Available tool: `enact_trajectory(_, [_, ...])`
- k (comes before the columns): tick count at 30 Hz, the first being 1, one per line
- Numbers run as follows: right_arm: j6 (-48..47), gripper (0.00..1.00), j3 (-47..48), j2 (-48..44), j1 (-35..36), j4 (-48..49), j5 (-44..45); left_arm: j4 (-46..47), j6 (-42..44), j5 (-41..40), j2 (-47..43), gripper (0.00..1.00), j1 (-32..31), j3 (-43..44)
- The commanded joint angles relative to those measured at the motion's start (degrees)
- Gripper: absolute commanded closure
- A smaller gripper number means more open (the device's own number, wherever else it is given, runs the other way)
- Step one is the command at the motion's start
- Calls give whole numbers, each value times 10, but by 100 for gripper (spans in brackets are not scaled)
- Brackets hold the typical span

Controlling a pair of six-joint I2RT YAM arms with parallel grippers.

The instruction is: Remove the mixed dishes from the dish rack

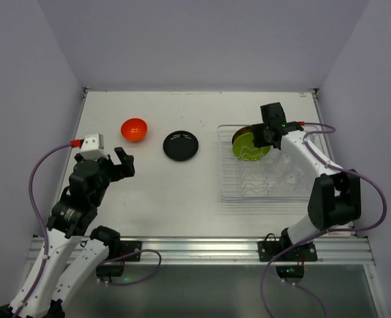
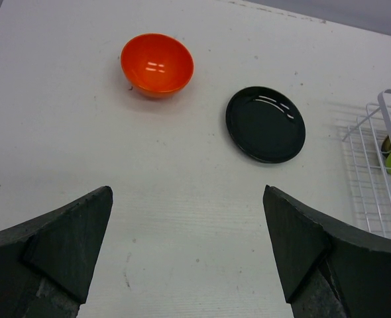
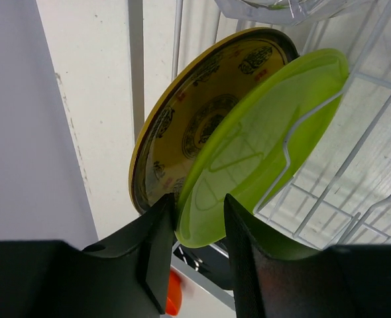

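The left gripper (image 1: 120,163) hovers over the white table (image 1: 156,192) at the near left, its two dark fingers (image 2: 69,232) spread wide apart with nothing between them. Ahead of it, on the bare table, the small orange-red bowl (image 1: 134,129) sits upright. The small round black plate (image 1: 181,146) lies flat just to the bowl's right, and the two do not touch.

The white rectangular wire dish rack (image 1: 232,189) stands on the right half of the table, with thin white wire dividers (image 3: 285,149) running across it. The right arm reaches over the rack to its far left corner. There the right gripper (image 3: 199,232) is closing on the rim of the round lime green plate (image 3: 262,146), one finger on each face. This plate stands tilted on edge among the wires. The round yellow-brown patterned plate (image 3: 202,112) leans right behind it, and one finger (image 3: 157,242) sits in the narrow gap between the two plates. Whether the plates touch each other cannot be told.

Small clear plastic cups (image 1: 288,173) rest in the near right part of the rack. Their number is hard to make out from above.
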Motion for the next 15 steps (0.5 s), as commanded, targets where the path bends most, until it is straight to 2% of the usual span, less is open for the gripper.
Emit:
enact_trajectory(1, [26, 62, 19, 5, -2, -11, 2, 30, 20, 9, -6, 0, -1, -4])
enact_trajectory(7, [44, 72, 24, 15, -4, -27, -13, 31, 21, 13, -6, 0, -1, -5])
enact_trajectory(11, [57, 83, 16, 22, -9, -28, -40, 30, 20, 11, -12, 0, -1, -6])
enact_trajectory(15, [60, 99, 13, 22, -10, -37, -57, 31, 20, 10, -18, 0, -1, -6])
